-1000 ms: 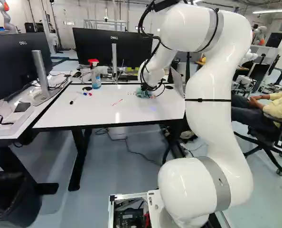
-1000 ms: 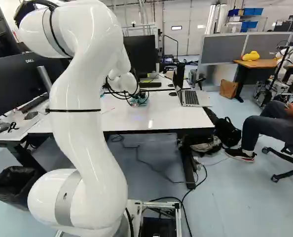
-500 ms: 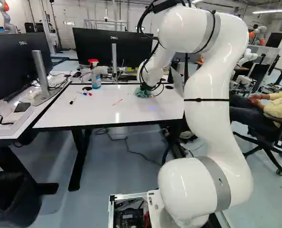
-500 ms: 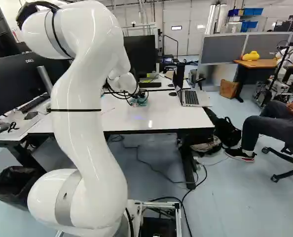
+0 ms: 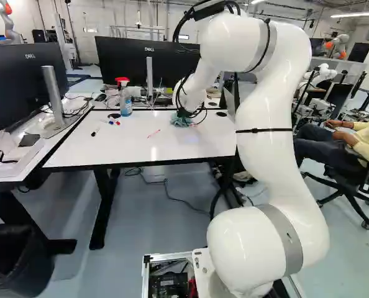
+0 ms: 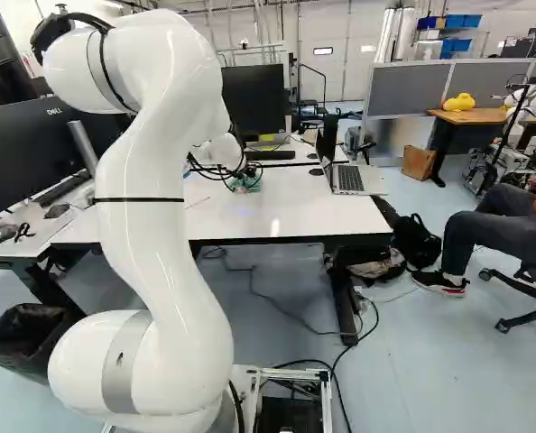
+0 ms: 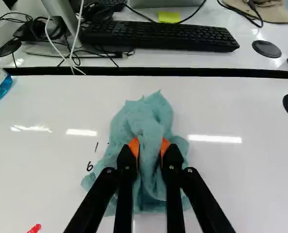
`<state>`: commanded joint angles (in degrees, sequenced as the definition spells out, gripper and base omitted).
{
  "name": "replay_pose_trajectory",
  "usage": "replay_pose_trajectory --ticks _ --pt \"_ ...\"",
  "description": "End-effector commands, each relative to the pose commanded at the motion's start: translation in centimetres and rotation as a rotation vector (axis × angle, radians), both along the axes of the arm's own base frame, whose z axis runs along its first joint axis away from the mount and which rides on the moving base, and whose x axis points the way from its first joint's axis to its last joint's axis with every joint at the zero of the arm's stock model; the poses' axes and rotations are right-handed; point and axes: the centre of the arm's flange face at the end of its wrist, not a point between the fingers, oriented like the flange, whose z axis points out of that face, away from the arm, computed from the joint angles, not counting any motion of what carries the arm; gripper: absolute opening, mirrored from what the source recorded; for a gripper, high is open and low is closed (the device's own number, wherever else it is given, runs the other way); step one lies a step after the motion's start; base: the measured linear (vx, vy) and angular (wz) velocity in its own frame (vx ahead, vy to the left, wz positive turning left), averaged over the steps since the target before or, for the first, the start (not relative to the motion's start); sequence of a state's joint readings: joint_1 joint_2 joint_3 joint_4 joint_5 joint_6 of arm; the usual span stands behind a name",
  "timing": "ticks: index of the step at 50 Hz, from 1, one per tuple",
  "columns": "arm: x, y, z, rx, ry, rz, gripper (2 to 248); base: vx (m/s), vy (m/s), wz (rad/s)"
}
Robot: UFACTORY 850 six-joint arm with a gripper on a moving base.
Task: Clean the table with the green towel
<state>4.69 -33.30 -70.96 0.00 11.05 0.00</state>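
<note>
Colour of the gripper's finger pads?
Orange pads, black fingers; best seen in the wrist view, pressed on the towel.

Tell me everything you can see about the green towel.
The green towel is a single blue-green cloth, soft and slightly fuzzy-looking, bunched into a crumpled heap rather than laid flat. The gripper pinches a raised fold at its middle between both orange pads. The rest spreads around the fingers in loose creases, resting on the white tabletop, with a small black mark close beside one edge. Its underside is hidden.
</note>
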Motion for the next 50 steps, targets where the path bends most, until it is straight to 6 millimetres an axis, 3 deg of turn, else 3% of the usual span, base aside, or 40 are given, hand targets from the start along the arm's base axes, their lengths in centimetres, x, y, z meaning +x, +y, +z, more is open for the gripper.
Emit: replay_pose_trajectory --ticks 33,50 --pt "0.0 5.7 -0.1 0.001 -0.006 0.085 65 0.0 0.0 0.0" --pt "-2.3 6.8 0.2 -0.001 0.01 0.108 65 0.0 0.0 0.0"
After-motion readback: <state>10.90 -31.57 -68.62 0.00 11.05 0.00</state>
